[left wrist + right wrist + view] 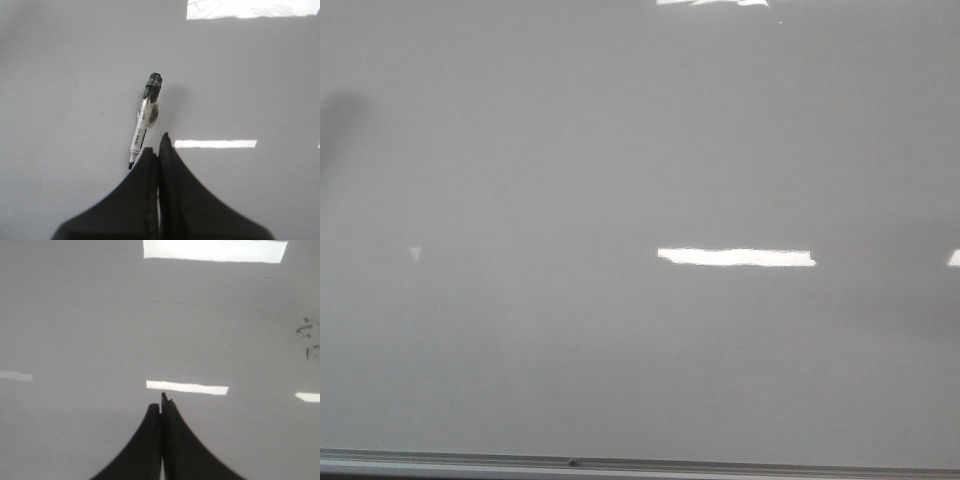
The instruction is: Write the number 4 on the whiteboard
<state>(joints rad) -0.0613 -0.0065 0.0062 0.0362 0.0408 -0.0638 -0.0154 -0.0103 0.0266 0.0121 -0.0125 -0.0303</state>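
Pincers left [159,150] and right [161,407] hover clenched, grasping nothing, over the whiteboard [620,150], marker [144,120] beside the left.

A marker [144,122] lies on the whiteboard [65,90] beside the closed left gripper [158,150].

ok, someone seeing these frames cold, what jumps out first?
Mostly the whiteboard: it fills the front view, glossy and blank, with bright light reflections and no digit visible. Next, in the left wrist view, a marker with its tip just beyond the closed left gripper. The right gripper is also closed, and faint dark smudges show at one edge of its view.
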